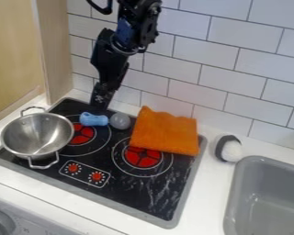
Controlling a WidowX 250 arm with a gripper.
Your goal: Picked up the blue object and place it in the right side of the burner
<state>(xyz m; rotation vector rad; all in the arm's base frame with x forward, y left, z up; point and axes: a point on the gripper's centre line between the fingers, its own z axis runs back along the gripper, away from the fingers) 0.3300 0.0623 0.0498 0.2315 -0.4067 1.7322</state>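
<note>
A black stove top with two red burners is set in a white counter. The blue object, small and pale, lies on its side at the rear left of the stove, by the back edge of the left burner. A greyish, see-through ball sits at its right end; whether the two are joined cannot be told. The gripper hangs down just behind the blue object; it is open, but whether it is touching anything cannot be told.

A metal pot is at the left, and an orange cloth lies partly over the right burner. A grey sink is farther right.

The blue object looks like smooth, light plastic, stiff enough to keep its shape under a firm squeeze. Its rounded sides could slip or roll on the glossy stove. The slightly narrower middle seems the best place to take hold, one side of the grip along each long side. Gripping near the right end risks nudging the ball, and the pot's rim leaves less room on the left.
</note>
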